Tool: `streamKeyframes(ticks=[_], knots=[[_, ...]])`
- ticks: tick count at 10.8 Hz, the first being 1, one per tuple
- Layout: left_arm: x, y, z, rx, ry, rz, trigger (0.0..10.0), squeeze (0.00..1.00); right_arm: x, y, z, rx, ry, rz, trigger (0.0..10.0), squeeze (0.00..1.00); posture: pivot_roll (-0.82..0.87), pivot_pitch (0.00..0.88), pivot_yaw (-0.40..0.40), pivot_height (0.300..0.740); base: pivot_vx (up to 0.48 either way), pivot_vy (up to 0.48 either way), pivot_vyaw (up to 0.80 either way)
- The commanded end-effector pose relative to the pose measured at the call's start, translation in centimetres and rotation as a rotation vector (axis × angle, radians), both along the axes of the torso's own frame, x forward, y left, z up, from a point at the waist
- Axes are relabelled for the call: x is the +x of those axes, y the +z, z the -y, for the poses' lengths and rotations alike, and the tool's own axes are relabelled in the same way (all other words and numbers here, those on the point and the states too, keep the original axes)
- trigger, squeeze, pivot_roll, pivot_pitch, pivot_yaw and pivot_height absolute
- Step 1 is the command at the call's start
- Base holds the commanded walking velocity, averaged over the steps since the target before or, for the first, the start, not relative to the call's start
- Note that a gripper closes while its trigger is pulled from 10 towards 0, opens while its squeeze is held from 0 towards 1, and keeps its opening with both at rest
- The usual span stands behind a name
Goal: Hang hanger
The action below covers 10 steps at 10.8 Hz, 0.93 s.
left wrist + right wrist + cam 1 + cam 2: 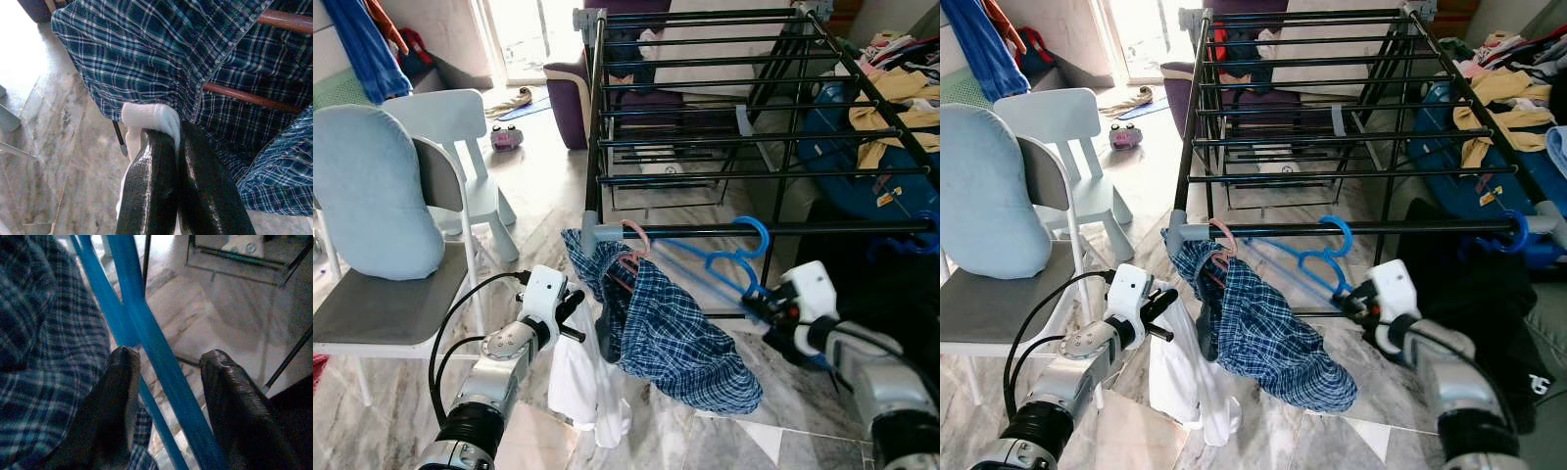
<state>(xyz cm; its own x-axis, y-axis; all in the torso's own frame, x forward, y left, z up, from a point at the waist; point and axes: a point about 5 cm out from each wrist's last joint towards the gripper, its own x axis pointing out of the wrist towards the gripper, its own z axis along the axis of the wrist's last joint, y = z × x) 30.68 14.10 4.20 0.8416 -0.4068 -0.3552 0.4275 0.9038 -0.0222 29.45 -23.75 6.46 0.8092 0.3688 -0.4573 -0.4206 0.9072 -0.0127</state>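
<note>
A blue hanger (736, 262) hangs by its hook from the front rail of the black drying rack (773, 231). My right gripper (756, 302) is at the hanger's lower end, open, with the blue bars (146, 333) running between its fingers (120, 382). A blue plaid shirt (671, 338) on a pink hanger (631, 245) hangs from the same rail near its left corner. My left gripper (574, 311) is left of the shirt, shut on a white cloth (149, 117) that droops to the floor (579, 387).
A grey chair with a light blue cushion (367, 191) stands at the left, with a small white chair (460, 127) behind it. Clothes are piled (901, 93) right of the rack. A purple sofa (570, 93) and a toy (505, 137) sit beyond.
</note>
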Motion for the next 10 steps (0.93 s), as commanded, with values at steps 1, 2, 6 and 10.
streamKeyframes(ticks=[1, 2, 6, 10], knots=[[0.6, 0.7, 0.0, 0.012, -0.007, 0.024, 10.0, 0.0, 0.0, 0.3, -0.2, -0.02, 0.029, 0.009, 10.0, 1.0, -0.15, 0.0, 0.054, 0.74, 0.0, 0.0, 0.0], [0.5, 0.7, 0.0, 0.013, -0.009, 0.023, 10.0, 0.0, 0.1, 0.9, 0.3, -0.086, 0.048, 0.033, 10.0, 1.0, -0.15, 0.0, 0.054, 0.74, 0.0, 0.0, 0.0], [0.5, 0.6, 0.0, 0.013, -0.01, 0.017, 10.0, 0.0, 0.1, 2.2, 1.7, -0.132, 0.092, 0.034, 10.0, 0.0, -0.16, 0.0, 0.054, 0.74, 0.0, 0.0, 0.0], [0.5, 0.6, 0.0, 0.015, -0.011, 0.014, 10.0, 0.0, 0.0, 1.8, 2.0, -0.131, 0.084, 0.01, 0.0, 0.0, -0.16, 0.0, 0.055, 0.74, 0.0, 0.0, 0.0]])
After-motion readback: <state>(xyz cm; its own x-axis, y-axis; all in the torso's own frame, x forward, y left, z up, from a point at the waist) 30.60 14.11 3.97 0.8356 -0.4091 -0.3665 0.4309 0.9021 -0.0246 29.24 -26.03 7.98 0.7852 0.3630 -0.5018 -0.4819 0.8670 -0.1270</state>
